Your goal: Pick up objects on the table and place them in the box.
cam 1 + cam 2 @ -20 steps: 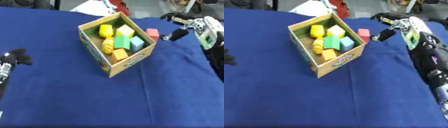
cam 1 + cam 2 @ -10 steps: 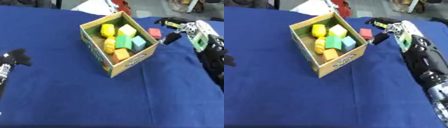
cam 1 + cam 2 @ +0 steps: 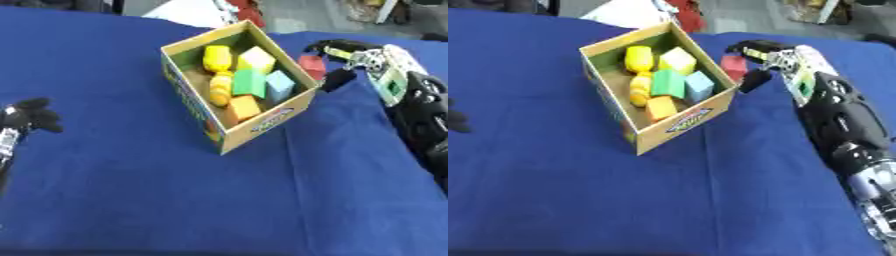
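Note:
An open cardboard box (image 3: 262, 119) stands on the blue table with yellow (image 3: 216, 56), pale yellow, green (image 3: 249, 82), light blue and orange blocks inside. A red block (image 3: 311, 66) lies on the cloth just outside the box's right wall. My right hand (image 3: 378, 66) comes in from the right; its fingers (image 3: 329, 46) arch past the far side of the red block and the thumb (image 3: 338, 79) sits at its near right side, not closed on it. At the left edge my left hand (image 3: 30, 116) hovers relaxed above the cloth, far from the box.
Blue cloth (image 3: 175, 200) covers the whole table, with wide open cloth in front of the box. A white sheet and a red object (image 3: 249, 12) lie beyond the table's far edge. My right forearm (image 3: 842, 125) runs along the right side.
My right hand has moved left to the red block, so its fingers and thumb now flank it. The left hand has stayed put.

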You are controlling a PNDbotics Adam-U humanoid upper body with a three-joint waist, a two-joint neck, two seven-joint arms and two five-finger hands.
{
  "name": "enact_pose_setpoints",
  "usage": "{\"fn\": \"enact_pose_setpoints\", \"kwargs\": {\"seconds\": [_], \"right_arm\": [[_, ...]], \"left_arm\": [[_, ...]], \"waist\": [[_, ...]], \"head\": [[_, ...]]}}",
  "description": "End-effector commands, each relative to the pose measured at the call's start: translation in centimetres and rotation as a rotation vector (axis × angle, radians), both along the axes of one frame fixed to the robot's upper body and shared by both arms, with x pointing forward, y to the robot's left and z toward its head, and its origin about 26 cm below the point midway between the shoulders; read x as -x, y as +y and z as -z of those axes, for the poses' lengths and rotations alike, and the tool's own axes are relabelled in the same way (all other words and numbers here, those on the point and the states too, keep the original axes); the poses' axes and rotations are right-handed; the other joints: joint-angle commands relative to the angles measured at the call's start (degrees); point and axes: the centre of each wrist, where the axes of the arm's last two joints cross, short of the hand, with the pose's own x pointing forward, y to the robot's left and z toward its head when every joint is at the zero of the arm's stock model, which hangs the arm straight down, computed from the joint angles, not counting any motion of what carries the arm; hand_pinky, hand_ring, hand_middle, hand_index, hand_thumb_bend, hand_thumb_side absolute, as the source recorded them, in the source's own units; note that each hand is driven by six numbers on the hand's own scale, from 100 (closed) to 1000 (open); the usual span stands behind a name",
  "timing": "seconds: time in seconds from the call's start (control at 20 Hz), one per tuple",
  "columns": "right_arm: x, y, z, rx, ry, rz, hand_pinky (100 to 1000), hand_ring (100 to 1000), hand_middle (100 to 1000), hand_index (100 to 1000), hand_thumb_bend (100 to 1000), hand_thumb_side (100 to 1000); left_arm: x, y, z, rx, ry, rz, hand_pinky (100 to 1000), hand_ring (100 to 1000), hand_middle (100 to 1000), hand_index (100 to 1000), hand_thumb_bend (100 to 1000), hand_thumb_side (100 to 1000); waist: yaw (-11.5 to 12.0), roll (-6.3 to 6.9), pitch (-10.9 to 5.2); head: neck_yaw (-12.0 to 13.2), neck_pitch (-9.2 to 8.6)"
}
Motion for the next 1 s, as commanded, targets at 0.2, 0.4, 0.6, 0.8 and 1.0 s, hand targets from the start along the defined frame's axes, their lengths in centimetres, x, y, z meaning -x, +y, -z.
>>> {"fn": "enact_pose_setpoints", "kwargs": {"seconds": [0.2,0.4,0.6,0.8,1.0], "right_arm": [[-0.2,-0.9,-1.2,-0.009,-0.042,0.041,844,903,922,1000,226,370],[-0.2,-0.9,-1.1,-0.019,-0.069,0.051,806,824,768,955,178,314],[0.0,-1.2,-1.7,-0.023,-0.171,0.059,752,726,589,818,100,260],[0.3,-1.3,-2.9,-0.036,-0.28,0.035,733,690,561,794,100,183],[1.0,-1.3,-5.4,-0.051,-0.373,-0.021,736,687,566,799,100,171]], "left_arm": [[-0.1,0.1,-1.2,-0.027,-0.035,0.013,815,606,615,836,100,958],[-0.1,0.1,-1.2,-0.026,-0.035,0.012,815,605,615,836,100,958],[-0.1,0.1,-1.1,-0.023,-0.03,0.009,814,605,613,835,100,955],[0.0,0.2,-0.9,-0.02,-0.024,0.005,815,607,613,835,100,954],[0.1,0.2,-0.6,-0.017,-0.017,-0.002,814,607,614,834,100,951]], "waist": [[0.5,-0.66,0.36],[0.4,-0.61,0.45],[0.2,-0.51,0.19],[-0.4,-0.43,-0.21],[-1.1,-0.4,-0.74]], "head": [[-0.4,-1.02],[-0.3,-0.96],[-0.3,-0.72],[-0.1,-0.31],[0.0,0.16]]}}
